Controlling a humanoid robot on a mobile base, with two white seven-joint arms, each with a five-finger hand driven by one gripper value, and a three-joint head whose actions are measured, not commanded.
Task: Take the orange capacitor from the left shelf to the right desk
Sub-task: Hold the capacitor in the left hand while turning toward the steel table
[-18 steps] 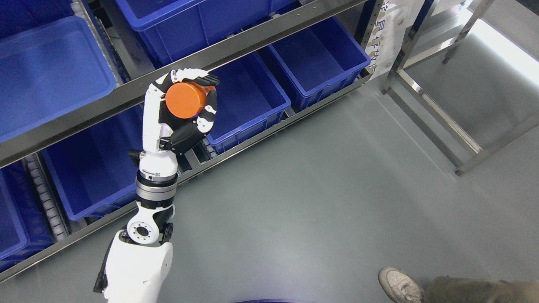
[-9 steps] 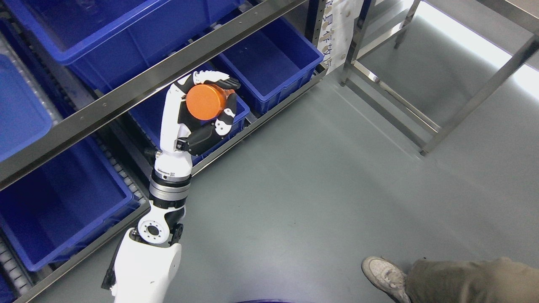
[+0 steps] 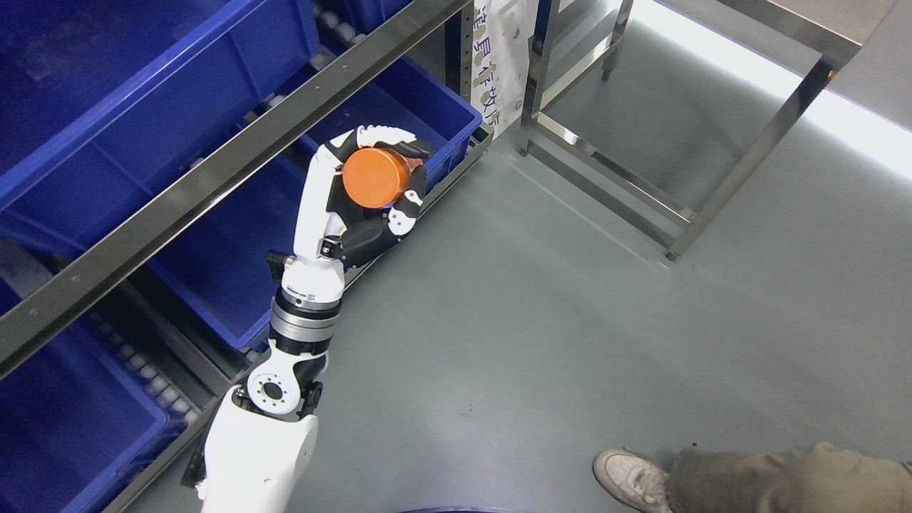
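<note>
— Where's the part?
— I'm carrying it: white left hand [image 3: 370, 189] is gripping the round orange capacitor [image 3: 375, 177], beside the steel shelf's [image 3: 214, 182] right end.
— Next?
— Swinging right toward the steel desk [image 3: 805, 32] (watching that person's shoe [image 3: 634, 474]).

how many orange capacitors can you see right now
1. The orange capacitor is held in the left hand, raised in front of the shelf with its blue bins. More could lie hidden inside the bins.
</note>
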